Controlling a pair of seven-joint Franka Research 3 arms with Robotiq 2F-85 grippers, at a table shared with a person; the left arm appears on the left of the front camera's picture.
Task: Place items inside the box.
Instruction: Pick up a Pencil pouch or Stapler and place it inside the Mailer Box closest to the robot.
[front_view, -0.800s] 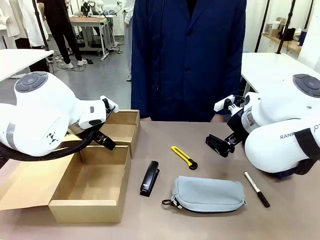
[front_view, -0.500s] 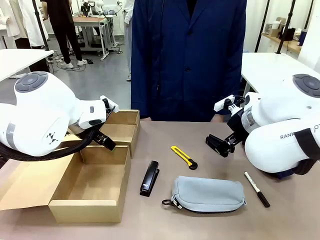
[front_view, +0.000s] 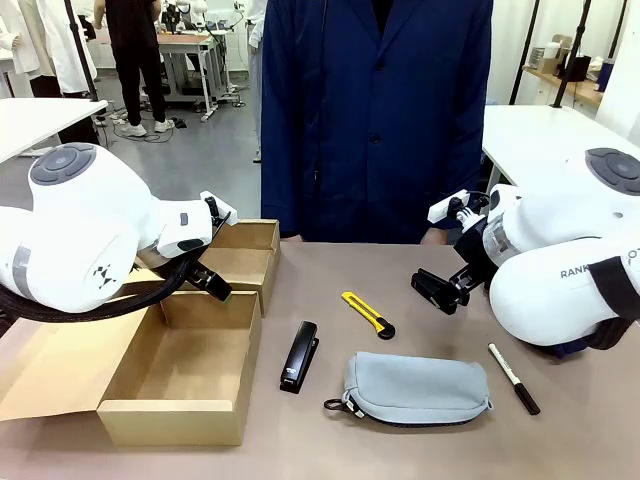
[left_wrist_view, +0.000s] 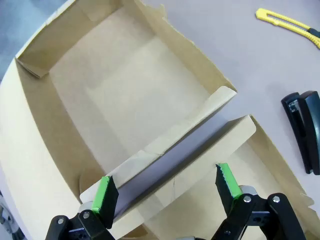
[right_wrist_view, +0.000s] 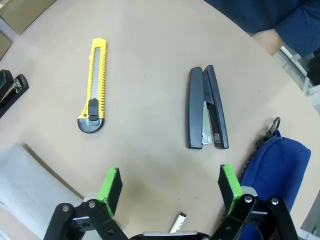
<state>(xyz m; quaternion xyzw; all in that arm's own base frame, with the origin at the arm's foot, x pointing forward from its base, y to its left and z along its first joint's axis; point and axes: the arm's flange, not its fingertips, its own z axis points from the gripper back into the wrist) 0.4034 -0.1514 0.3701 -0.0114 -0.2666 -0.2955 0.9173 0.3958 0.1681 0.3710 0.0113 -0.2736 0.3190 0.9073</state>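
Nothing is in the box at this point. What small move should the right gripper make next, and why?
Probably shift the right gripper toward the yellow utility knife and lower over it. Its jaws stand open and empty above the table, the knife lies free close by, and the box holds nothing.

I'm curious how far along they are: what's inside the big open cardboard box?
Only bare cardboard floor shows inside the box; no item lies there. Its near wall hides the floor strip closest to the camera.

Bright, even indoor light, soft shadows; wrist views bend at edges
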